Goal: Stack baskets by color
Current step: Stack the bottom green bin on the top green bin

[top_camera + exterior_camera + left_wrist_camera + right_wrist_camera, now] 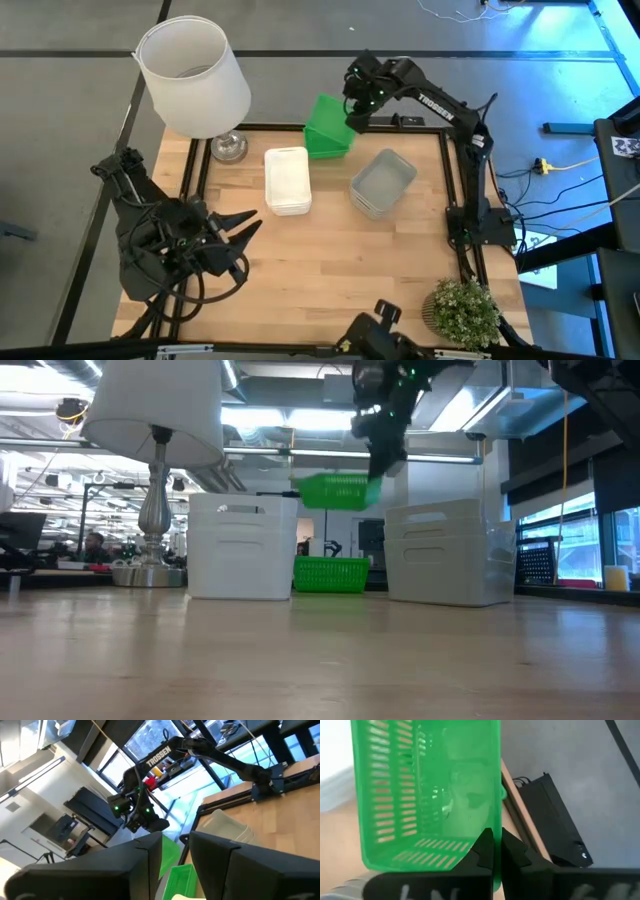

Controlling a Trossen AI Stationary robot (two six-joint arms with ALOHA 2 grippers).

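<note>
High view, right tool (352, 112) gripping green basket (326, 124)

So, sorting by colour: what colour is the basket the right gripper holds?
Bright green basket; right wrist view.

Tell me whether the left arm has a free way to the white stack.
Probably yes: the left gripper hangs open over bare table, nothing between it and the white stack; the right gripper is away, holding a green basket.
</note>
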